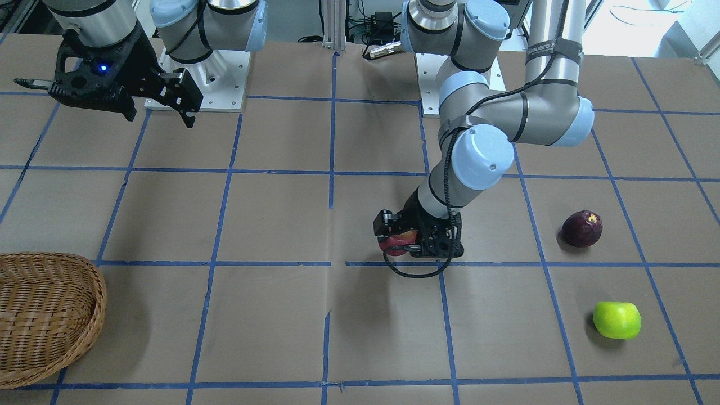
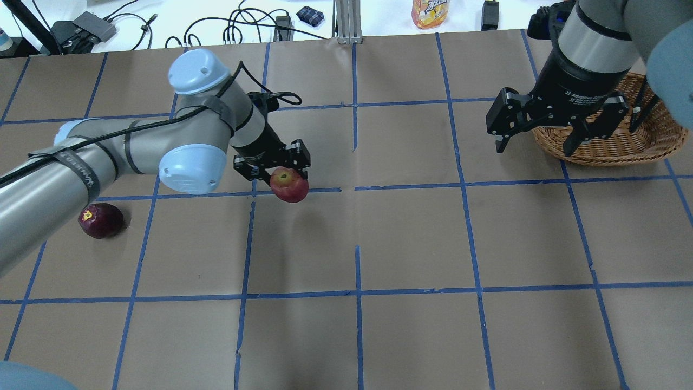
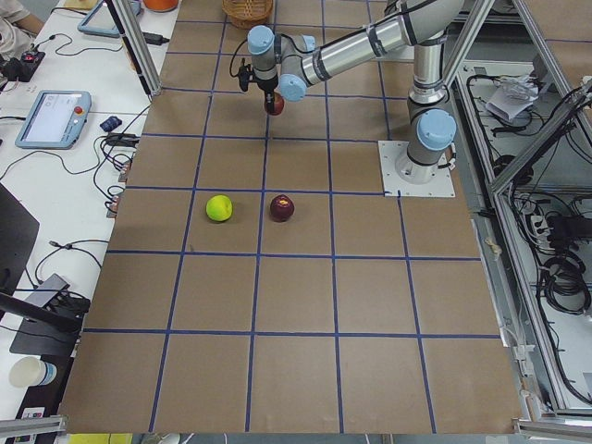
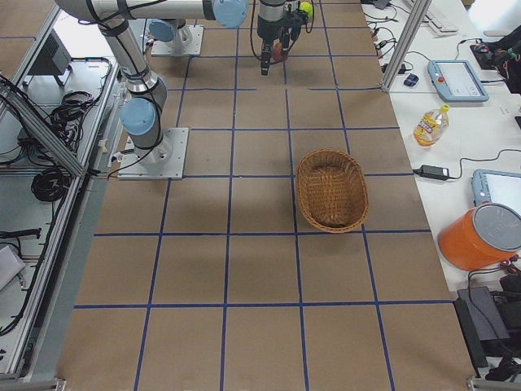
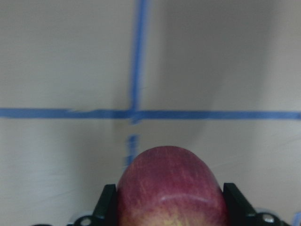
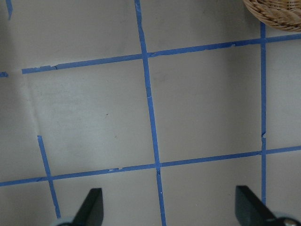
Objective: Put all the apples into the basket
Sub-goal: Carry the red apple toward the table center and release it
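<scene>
My left gripper point(image 2: 282, 176) is shut on the red apple point(image 2: 289, 185) and holds it above the middle of the table; the apple fills the bottom of the left wrist view point(image 5: 170, 188) between the two fingers. The dark purple apple point(image 1: 582, 228) and the green apple point(image 1: 617, 319) lie on the table beside the left arm, on the robot's left. The green one does not show in the overhead view. The wicker basket point(image 1: 98, 292) stands at the far right end. My right gripper point(image 2: 535, 149) hangs open and empty above the table, just in front of the basket point(image 2: 612, 157).
The table is brown paper with a blue tape grid. The two arm bases point(image 1: 197, 84) stand at the robot's edge. A juice bottle point(image 2: 430, 12), cables and tablets lie on the white bench beyond the far edge. An orange bucket point(image 4: 480, 236) stands off the table.
</scene>
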You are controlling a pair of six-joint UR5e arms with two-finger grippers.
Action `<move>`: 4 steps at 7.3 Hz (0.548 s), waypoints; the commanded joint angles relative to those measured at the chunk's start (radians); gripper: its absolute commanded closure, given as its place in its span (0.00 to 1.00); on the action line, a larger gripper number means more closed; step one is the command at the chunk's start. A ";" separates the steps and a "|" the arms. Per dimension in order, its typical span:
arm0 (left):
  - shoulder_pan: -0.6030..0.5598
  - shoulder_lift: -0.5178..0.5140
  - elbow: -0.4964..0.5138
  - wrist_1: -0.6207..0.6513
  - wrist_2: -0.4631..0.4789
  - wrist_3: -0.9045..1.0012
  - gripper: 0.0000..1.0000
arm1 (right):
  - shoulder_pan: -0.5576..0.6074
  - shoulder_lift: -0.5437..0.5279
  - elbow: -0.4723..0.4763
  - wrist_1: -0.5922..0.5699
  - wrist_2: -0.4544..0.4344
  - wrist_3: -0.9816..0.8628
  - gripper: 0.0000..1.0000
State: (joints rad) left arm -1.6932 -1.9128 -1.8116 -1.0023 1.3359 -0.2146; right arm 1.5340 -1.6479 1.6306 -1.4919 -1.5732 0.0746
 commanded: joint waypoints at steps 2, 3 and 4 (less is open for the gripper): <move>-0.124 -0.096 0.090 0.043 -0.006 -0.153 0.60 | 0.000 0.013 0.000 -0.002 0.001 0.007 0.00; -0.132 -0.116 0.089 0.045 -0.003 -0.160 0.04 | 0.000 0.023 0.000 -0.002 0.004 0.007 0.00; -0.134 -0.123 0.100 0.044 -0.001 -0.143 0.00 | 0.000 0.049 0.014 -0.001 0.005 -0.004 0.00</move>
State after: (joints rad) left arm -1.8182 -2.0195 -1.7248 -0.9596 1.3319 -0.3631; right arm 1.5340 -1.6242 1.6336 -1.4937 -1.5701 0.0783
